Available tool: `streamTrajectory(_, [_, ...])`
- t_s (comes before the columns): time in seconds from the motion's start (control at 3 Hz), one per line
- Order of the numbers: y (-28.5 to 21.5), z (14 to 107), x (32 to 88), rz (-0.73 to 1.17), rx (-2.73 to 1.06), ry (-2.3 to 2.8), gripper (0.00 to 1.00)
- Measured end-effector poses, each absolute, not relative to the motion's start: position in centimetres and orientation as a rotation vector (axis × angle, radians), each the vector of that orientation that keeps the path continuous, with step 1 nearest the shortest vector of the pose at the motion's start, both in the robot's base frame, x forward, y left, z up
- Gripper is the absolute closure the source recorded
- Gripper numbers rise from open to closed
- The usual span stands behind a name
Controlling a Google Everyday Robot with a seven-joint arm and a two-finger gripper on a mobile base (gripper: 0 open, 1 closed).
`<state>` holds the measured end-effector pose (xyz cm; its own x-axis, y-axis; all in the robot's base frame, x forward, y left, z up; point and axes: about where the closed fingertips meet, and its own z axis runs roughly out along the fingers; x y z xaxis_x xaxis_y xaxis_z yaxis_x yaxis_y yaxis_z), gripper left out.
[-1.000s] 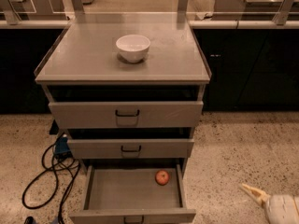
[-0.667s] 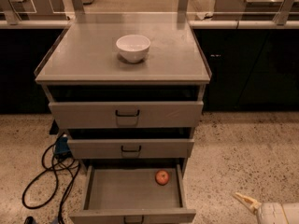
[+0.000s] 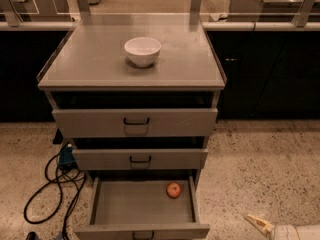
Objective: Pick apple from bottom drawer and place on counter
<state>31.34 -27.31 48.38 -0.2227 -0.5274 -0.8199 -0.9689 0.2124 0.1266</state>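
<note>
One apple (image 3: 173, 190) lies on the floor of the bottom drawer (image 3: 131, 206), which stands pulled out. The fruit sits toward the back right corner, near the right wall but apart from it. Above it are two more drawers, three in all, each with one black handle. The counter (image 3: 95, 59) on top carries one white bowl (image 3: 143, 51). The single gripper (image 3: 259, 223) hangs low over the speckled floor, right of the cabinet and well apart from the apple. Whether it is open or closed cannot be told.
</note>
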Motion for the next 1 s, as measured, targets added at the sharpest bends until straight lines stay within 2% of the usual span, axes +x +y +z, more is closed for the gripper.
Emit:
streamTrajectory(0.33, [-24.3,48.0,33.9,0.996,-1.447,1.697,0.0])
streamTrajectory(0.67, [-18.0,49.1,38.9,1.119,-1.548,1.509,0.0])
streamTrajectory(1.0, [-13.7,51.0,42.6,1.033,-1.635,1.533,0.0])
